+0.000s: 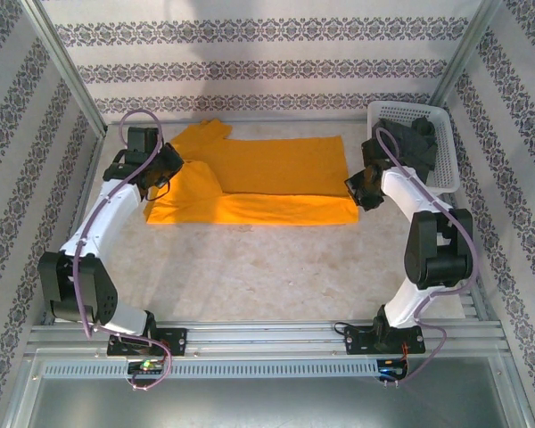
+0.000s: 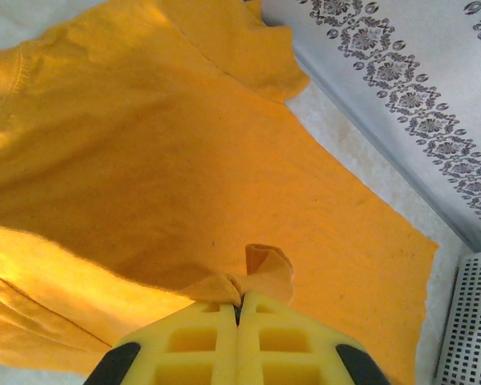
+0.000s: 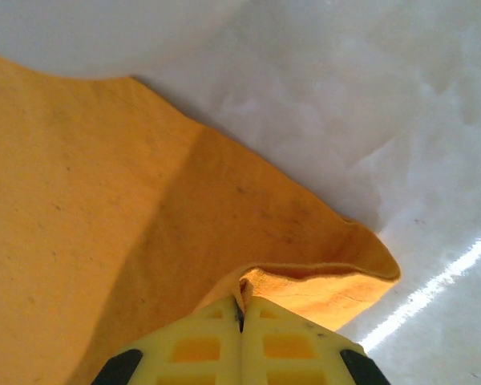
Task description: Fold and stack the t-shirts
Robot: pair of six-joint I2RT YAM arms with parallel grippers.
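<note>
The left hand (image 2: 239, 303), its yellow lattice-moulded fingers (image 2: 196, 341) pressed together, pinches a small raised fold of the bright orange-yellow soft cloth t-shirt (image 2: 160, 160). The t-shirt lies spread on the pale tabletop (image 2: 349, 148). A patterned wall (image 2: 409, 72) runs along the upper right. A white plastic lattice basket (image 2: 469, 321) occupies the lower right corner.

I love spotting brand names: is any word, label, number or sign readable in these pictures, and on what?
None can be read. The orange-yellow t-shirt is plain, the white basket shows no label, and the wallpaper carries only ornament, no letters.
</note>
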